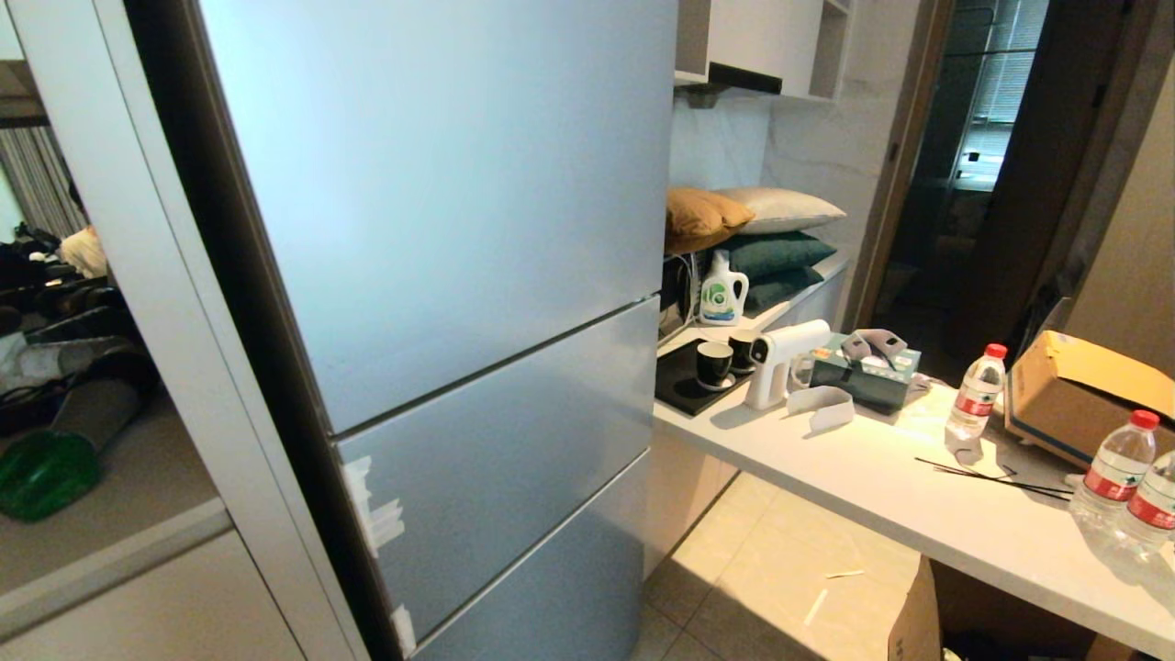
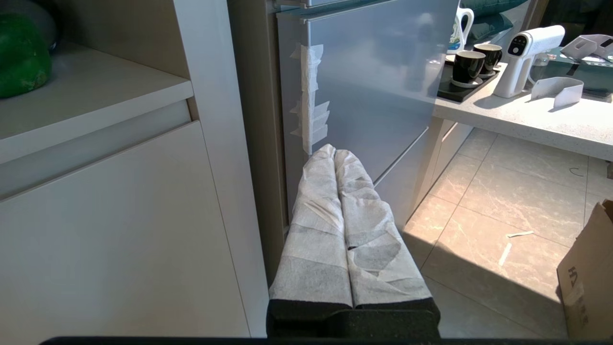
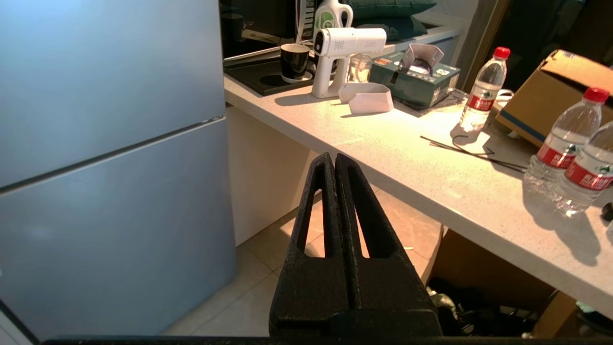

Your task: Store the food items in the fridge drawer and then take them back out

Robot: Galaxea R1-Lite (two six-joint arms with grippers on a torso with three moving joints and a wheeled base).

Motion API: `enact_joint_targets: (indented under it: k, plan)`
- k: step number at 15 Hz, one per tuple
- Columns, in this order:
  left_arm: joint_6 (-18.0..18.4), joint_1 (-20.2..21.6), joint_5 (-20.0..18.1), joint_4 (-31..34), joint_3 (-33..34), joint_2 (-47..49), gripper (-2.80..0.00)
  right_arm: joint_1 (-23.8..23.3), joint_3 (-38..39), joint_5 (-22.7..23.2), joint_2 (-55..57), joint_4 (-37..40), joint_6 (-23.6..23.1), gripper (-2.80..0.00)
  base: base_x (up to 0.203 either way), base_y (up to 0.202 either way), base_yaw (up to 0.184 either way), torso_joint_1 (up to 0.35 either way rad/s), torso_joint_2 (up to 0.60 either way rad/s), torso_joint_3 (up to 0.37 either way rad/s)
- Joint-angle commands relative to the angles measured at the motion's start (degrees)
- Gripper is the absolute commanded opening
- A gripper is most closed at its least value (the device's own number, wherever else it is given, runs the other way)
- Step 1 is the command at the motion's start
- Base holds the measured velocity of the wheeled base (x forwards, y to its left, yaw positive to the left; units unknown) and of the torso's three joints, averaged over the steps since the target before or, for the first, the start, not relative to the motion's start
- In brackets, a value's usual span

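Fridge [image 1: 441,229]: all its silver-blue panels are shut; the drawer and the food are not in sight, so I cannot tell where they are.
Tape [image 2: 310,96]: white strips are stuck along the edge of one lower panel.
Left hand [image 2: 334,152]: wrapped in white cloth, fingers pressed together with nothing between them, held low in front of the fridge's lower panels, touching nothing.
Right hand [image 3: 334,158]: bare black fingers closed tip to tip, empty, hanging over the floor between the fridge and the desk.
Desk [image 1: 881,487]: a pale top running along the right of the fridge.
Tray [image 1: 684,386]: black, at the desk end nearest the fridge, with two dark cups [image 1: 714,364] standing on it; I cannot tell what is in the cups.
Sprayer [image 1: 780,360]: white, pistol-shaped, upright just beside the tray.
Box: dark green, a grey strap-like thing lying on its top.
Bottles [image 1: 977,391]: one clear with a red cap by the carton, two more at the desk's near end; they look almost empty.
Carton [image 1: 1088,395]: brown, flaps open, on the desk; its inside is hidden.
Floor box [image 2: 586,273]: cardboard, under the desk, contents not clear.
Shelf [image 1: 138,487]: left of the fridge, a green rounded thing [image 1: 46,473] lying on it.
Pillows [image 1: 762,239]: stacked at the far end, a jug [image 1: 722,292] in front of them.
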Motion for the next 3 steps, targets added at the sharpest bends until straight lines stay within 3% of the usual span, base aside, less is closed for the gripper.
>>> enact_joint_targets:
  k: [1, 3]
  plan:
    - [0.0, 0.02, 0.01, -0.02, 0.62, -0.02, -2.8, 0.02, -0.06, -0.06, 0.12, 0.15, 0.82, -2.8, 0.0, 0.0, 0.0, 0.0, 0.0, 0.0]
    - [0.0, -0.02, 0.01, -0.02, 0.62, -0.02, -2.8, 0.02, -0.06, -0.06, 0.12, 0.07, 2.47, -2.8, 0.0, 0.0, 0.0, 0.0, 0.0, 0.0]
